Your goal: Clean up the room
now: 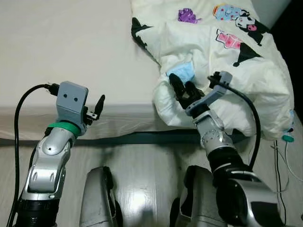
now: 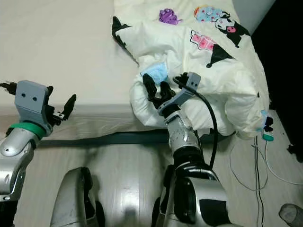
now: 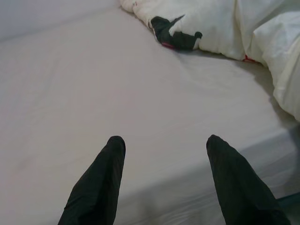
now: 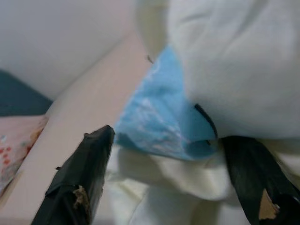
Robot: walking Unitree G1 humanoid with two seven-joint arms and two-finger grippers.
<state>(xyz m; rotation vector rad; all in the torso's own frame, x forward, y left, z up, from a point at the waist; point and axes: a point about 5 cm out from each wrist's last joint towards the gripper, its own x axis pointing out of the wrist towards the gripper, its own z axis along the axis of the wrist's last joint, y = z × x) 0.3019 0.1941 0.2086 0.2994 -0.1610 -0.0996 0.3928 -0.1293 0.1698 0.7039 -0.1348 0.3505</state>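
A humanoid robot reaches for a crumpled blue-printed fold of bedding on a bed (image 1: 71, 52) during a room clean-up, w/ its right gripper (image 1: 183, 88) pushed up against a bunched cream comforter (image 1: 227, 66) printed w/ cartoon characters.

Main risk, as judged from here: the blue patch is part of the comforter itself, so closing now could pinch bedding and drag the whole quilt toward the mattress edge. The cloth is soft and limp, so a shallow grab may slip off.

Right gripper's fingers are spread, nothing between them yet. In the right wrist view the blue patch lies just ahead of the fingertips, roughly centred in the gap but nearer one finger, where a fold of comforter overhangs it and touches that finger.

The left gripper (image 1: 98, 108) hovers at the near edge of the bare mattress, well apart from the blue patch, fingers (image 3: 101, 183) also spread and empty. Loose cables (image 2: 258, 165) trail on the wood floor (image 2: 123, 170) beside the bed.
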